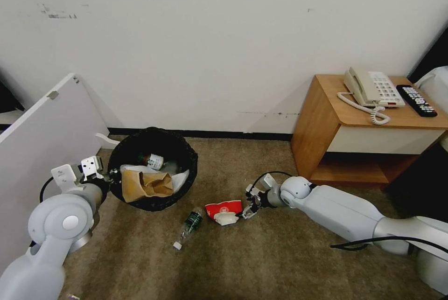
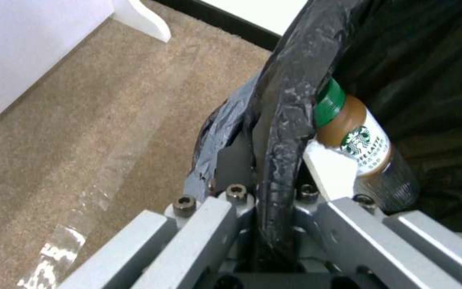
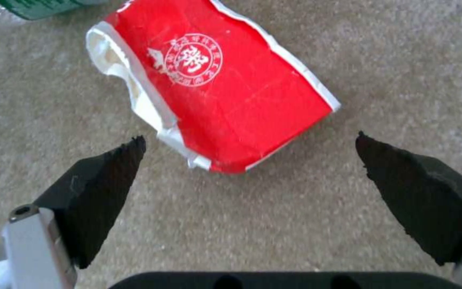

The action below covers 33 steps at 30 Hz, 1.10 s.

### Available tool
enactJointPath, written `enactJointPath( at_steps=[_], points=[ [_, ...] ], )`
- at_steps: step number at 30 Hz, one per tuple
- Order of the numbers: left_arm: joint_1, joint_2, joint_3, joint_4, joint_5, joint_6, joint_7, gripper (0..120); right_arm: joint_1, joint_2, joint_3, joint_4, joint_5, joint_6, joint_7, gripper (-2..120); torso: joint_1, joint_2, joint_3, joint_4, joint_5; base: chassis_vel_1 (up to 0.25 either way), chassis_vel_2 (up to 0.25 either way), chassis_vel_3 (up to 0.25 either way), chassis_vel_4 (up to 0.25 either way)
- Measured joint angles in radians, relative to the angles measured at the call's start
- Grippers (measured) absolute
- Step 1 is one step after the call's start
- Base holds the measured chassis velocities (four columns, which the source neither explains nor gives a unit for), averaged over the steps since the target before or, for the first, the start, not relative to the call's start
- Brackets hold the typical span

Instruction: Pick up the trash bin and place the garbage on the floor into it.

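The crushed red-and-white paper cup (image 3: pixel 217 84) lies at twelve o'clock of the spread-open right gripper (image 3: pixel 250 160); the left gripper (image 2: pixel 274 192) clamps the black-bagged round trash bin's (image 1: pixel 154 174) rim.

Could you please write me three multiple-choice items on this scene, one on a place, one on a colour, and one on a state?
1. Where does the brown paper bag lie?
A. on the nightstand
B. inside the trash bin
C. on the carpet beside the bottle

2. What colour is the flattened cup before the right tool?
A. red and white
B. blue
C. yellow

3. How stands the right tool?
A. shut on the cup
B. open, not touching the cup
C. shut on a bottle

Answers:
1 B, the bag rests within the black-lined rim.
2 A, red face with white edges.
3 B, both fingers stand apart over carpet.
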Motion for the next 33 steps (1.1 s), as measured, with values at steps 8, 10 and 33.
enactJointPath(
  at_steps=[8, 10, 33],
  points=[
    [0.01, -0.01, 0.0, 0.002, 0.026, 0.0, 0.014, 0, 0.015, 0.054, 0.005, -0.037, -0.015, 0.004, -0.009, 100, 0.0, 0.0, 0.0, 0.0001, -0.0002, 0.0, 0.0, 0.0, 0.0],
    [0.011, -0.011, 0.0, 0.002, 0.028, 0.0, 0.015, 1, 0.016, 0.065, 0.006, -0.042, -0.017, 0.005, -0.009, 100, 0.0, 0.0, 0.0, 0.0, -0.0001, 0.0, 0.0, 0.0, 0.0],
    [0.021, -0.015, 0.005, 0.006, 0.044, 0.0, 0.032, 1, 0.0, 0.222, 0.018, -0.211, -0.106, 0.054, -0.039, 100, 0.0, 0.0, 0.0, 0.0, -0.0001, 0.0, 0.0, 0.0, 0.0]
  ],
)
